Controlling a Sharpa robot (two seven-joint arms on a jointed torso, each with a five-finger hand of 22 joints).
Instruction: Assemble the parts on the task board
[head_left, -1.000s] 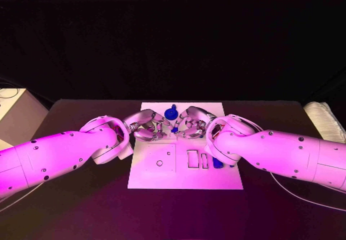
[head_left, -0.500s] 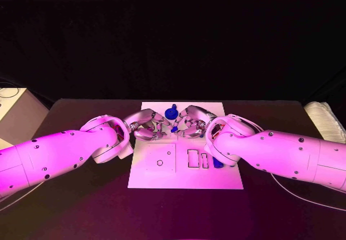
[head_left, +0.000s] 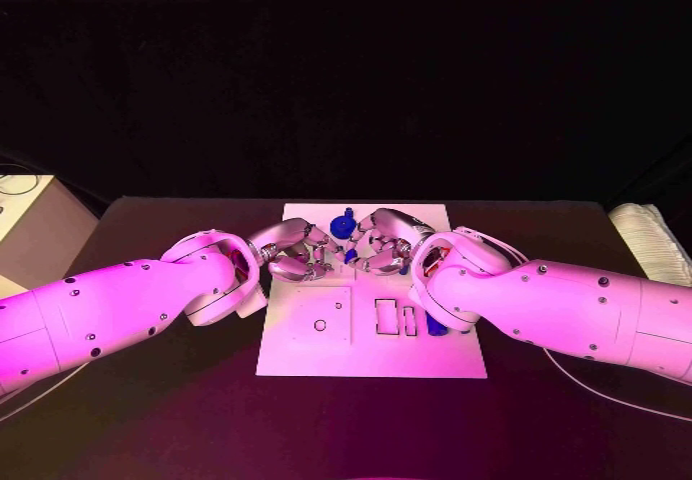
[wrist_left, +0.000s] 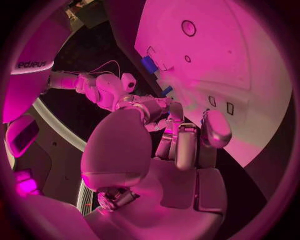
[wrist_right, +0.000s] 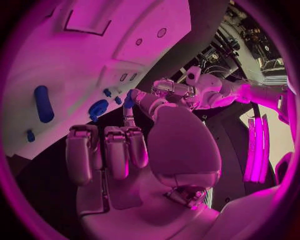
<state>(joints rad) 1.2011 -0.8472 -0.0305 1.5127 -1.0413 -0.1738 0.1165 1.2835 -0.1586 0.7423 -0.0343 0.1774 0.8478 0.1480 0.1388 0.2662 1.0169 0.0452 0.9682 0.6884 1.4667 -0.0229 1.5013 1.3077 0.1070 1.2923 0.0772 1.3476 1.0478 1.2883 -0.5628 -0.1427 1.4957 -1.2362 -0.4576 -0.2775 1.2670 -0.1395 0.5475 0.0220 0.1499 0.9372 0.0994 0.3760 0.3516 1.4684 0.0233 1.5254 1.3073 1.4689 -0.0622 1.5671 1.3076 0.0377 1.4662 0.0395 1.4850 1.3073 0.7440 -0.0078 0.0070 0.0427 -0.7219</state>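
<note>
Left hand (head_left: 293, 252) over the far half of the white rectangular task board (head_left: 433, 360) on the black counter (head_left: 173, 400); fingers curled, grip can't be confirmed. Small blue part (head_left: 349, 257) sits between the hands. Right hand (head_left: 384, 250) fingers curled, hold unclear. Round blue part (head_left: 342, 226) just beyond; blue oblong part (head_left: 434, 324) at board's right edge.

Looks like a robotics lab or test cell: black desk (head_left: 173, 420) against a black backdrop, white task board (head_left: 310, 355) with cut-out slots centred on it, two white robot arms reaching in from left and right. Cables and equipment racks (wrist_right: 253, 37) visible at the room's edge.
</note>
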